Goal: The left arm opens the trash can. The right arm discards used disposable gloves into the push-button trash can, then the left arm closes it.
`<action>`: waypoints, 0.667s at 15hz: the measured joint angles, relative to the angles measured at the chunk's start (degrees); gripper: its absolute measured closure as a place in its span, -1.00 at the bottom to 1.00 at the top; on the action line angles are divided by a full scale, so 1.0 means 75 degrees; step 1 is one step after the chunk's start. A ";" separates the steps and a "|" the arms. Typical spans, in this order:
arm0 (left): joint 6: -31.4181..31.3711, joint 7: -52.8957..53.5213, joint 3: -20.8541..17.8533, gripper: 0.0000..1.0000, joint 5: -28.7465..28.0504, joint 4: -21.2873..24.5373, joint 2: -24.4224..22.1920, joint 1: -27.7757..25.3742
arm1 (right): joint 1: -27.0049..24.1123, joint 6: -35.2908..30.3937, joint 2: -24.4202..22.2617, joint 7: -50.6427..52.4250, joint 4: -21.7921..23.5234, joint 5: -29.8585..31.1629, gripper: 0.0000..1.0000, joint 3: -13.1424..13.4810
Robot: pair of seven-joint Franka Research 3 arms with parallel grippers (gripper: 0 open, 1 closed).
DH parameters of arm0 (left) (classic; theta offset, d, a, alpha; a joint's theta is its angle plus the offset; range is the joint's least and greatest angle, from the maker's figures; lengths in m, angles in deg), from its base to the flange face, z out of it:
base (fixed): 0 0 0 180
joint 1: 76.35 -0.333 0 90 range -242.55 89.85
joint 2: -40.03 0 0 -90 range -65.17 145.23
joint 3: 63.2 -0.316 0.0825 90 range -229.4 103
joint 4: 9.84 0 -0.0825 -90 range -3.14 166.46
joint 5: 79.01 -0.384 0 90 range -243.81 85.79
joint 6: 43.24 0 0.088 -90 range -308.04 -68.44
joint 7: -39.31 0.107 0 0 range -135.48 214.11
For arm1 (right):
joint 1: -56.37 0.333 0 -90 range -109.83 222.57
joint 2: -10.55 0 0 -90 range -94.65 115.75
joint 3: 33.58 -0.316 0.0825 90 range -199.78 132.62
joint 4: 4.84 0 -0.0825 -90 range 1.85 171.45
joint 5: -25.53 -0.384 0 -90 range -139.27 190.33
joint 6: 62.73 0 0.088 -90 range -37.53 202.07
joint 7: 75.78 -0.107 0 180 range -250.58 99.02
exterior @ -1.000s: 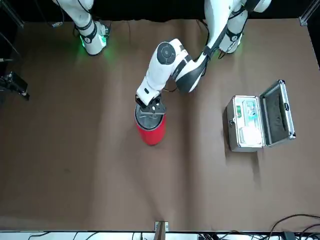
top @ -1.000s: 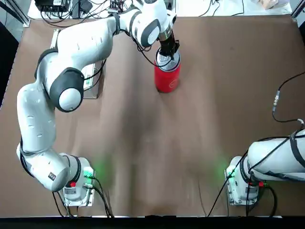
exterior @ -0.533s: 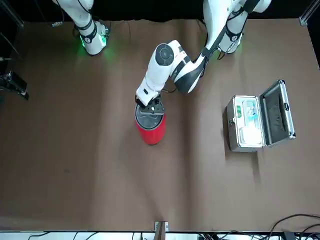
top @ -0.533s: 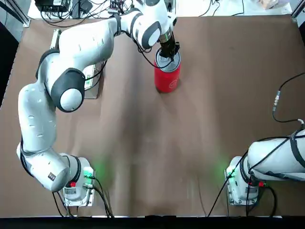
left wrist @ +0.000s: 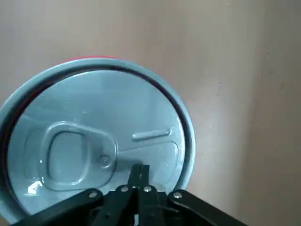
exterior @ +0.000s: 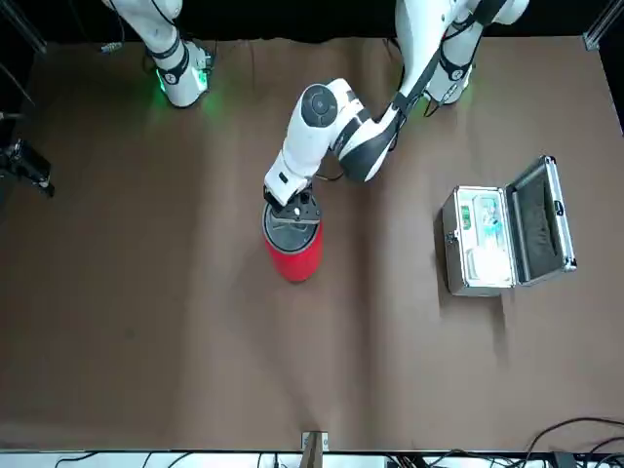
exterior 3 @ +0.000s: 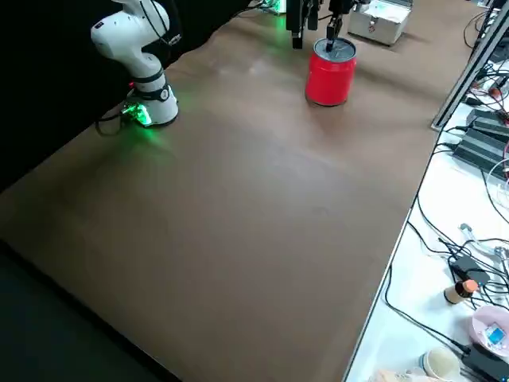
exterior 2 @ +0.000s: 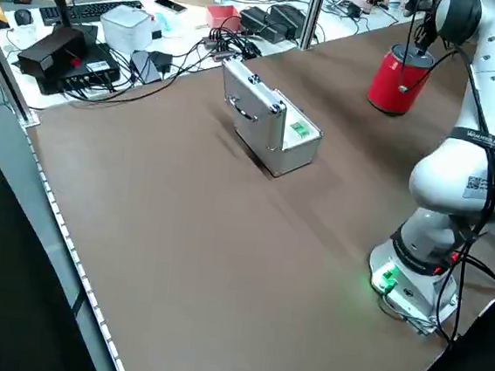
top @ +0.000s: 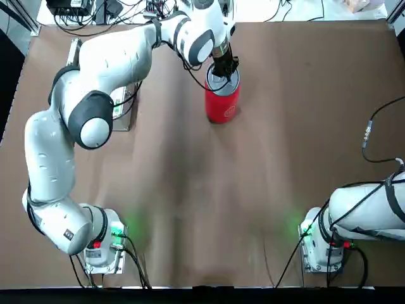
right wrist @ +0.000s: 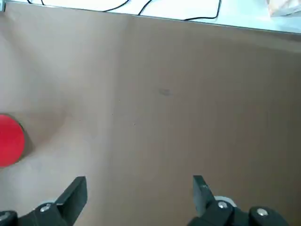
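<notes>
Brown worktop; the red trash can stands upright, long axis vertical, lid up. Left claw, pinched together, is at its lid; right claw, wide, is well apart from it.

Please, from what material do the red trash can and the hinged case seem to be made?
The trash can looks like painted metal or glossy plastic: its wall is smooth and evenly red, and its grey lid has a soft sheen with moulded-looking shapes. The hinged case appears to be aluminium, or panels with metal edging: silvery faces, bright edge strips and metal-looking corners; its open lid has a dark, perhaps foam, lining.
</notes>
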 joint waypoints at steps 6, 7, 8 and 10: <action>-0.0010 0.0000 -0.0014 0.98 -0.0053 -0.0010 0.0029 0.0026 | 0.0000 0.0025 0.0000 0.0003 0.0013 0.0000 -0.98 0.0007; -0.0011 0.0000 -0.0015 0.98 -0.0076 -0.0011 0.0034 0.0035 | 0.0000 0.0028 0.0000 0.0003 0.0013 0.0000 -0.98 0.0007; -0.0011 0.0000 -0.0017 0.98 -0.0113 -0.0011 0.0038 0.0049 | 0.0000 0.0028 0.0000 0.0003 0.0013 0.0000 -0.98 0.0007; -0.0011 0.0000 -0.0028 0.98 -0.0153 -0.0015 0.0038 0.0069 | 0.0000 0.0028 0.0000 0.0003 0.0014 0.0000 -0.98 0.0008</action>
